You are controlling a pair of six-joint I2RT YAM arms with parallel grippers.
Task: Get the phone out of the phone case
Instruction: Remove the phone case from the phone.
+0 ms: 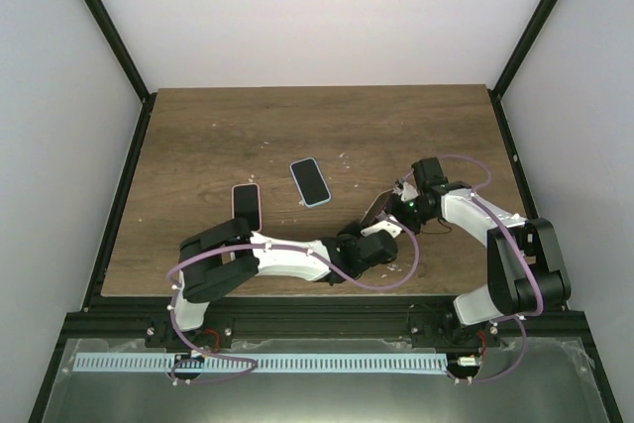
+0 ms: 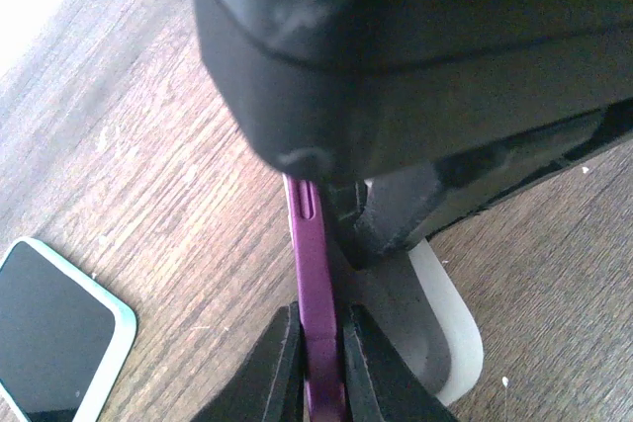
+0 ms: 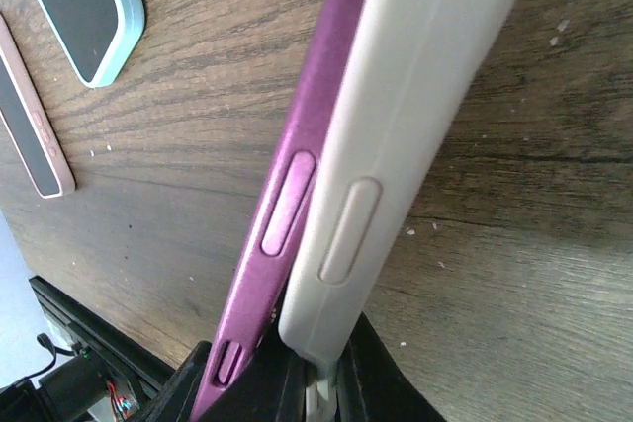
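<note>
The left pincer (image 2: 321, 363) is clamped on the purple phone (image 2: 315, 274) edge, which stands partly out of the white phone case (image 3: 415, 96). The right pincer (image 3: 315, 387) is clamped on that case. Risk: the narrow edge grip slips, and the phone reseats or drops.

The purple phone (image 3: 297, 195) stands on edge and tilted, side buttons showing, its long edge out past the lip of the white case (image 3: 415, 116). Both sit pressed side by side over the near right of the surface (image 1: 198, 136).
</note>
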